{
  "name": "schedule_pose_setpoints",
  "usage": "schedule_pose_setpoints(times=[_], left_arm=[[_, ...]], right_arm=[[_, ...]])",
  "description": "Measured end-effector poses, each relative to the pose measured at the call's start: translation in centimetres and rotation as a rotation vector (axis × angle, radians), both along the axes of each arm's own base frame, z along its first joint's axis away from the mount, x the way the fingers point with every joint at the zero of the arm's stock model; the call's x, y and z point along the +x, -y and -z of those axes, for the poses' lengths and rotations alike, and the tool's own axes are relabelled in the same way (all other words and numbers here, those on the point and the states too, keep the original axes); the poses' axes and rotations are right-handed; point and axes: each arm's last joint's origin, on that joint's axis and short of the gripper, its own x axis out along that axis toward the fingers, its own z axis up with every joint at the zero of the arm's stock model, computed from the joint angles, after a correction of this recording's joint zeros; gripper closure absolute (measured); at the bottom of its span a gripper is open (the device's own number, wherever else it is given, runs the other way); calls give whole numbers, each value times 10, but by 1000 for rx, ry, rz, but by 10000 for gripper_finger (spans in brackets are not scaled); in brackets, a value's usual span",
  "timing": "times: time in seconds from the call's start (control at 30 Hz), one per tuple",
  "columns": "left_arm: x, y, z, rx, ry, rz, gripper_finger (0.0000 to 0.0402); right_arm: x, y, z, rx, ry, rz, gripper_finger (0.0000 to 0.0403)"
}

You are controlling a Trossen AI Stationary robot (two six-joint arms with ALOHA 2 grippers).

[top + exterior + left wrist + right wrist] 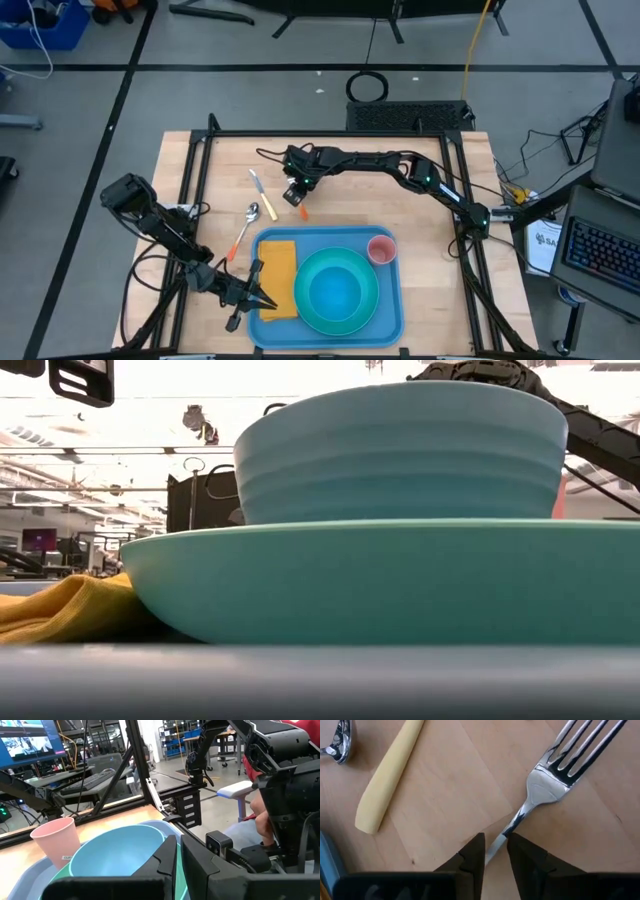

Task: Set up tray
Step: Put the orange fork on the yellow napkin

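Blue tray point(385, 300) lies near right pincer point(294, 190).

You're in a robotics lab or workshop, not a home. The wooden surface point(330, 160) sits inside a black metal frame point(200, 160) on a grey concrete floor marked with dark tape lines point(120, 90). Cables point(368, 85) trail across the floor, and a keyboard point(603, 255) sits at a workstation to one side. The left wrist view shows monitors point(27, 742), blue storage bins point(175, 745) on racks and another robot arm point(197, 755).
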Motion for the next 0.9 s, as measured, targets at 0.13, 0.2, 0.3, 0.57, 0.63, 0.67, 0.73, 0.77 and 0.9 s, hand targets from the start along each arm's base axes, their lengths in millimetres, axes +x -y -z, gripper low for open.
schedule_pose_setpoints(times=[0.13, 0.2, 0.3, 0.57, 0.63, 0.67, 0.73, 0.77, 0.9], left_arm=[[0, 0, 0, -1, 0, 0, 371], [0, 0, 0, -1, -1, 0, 371], [0, 0, 0, -1, -1, 0, 371], [0, 0, 1, -2, -6, 0, 371], [0, 0, 1, -4, -8, 0, 371], [0, 0, 1, -5, -9, -1, 371], [0, 0, 1, -5, -9, -1, 371], [0, 0, 1, -5, -9, -1, 371], [0, 0, 1, -10, -12, -1, 371]], right_arm=[[0, 0, 0, -2, 4, -2, 353], [1, 0, 0, -4, 6, -8, 371], [1, 0, 0, -5, 8, -15, 394], [2, -1, 0, -9, 22, -25, 398], [3, -1, -1, -11, 31, -27, 399], [3, -1, -1, -11, 34, -27, 399], [3, -1, -1, -12, 36, -28, 400], [3, -1, -1, -13, 37, -30, 400], [4, -1, -14, -25, 67, -35, 401]])
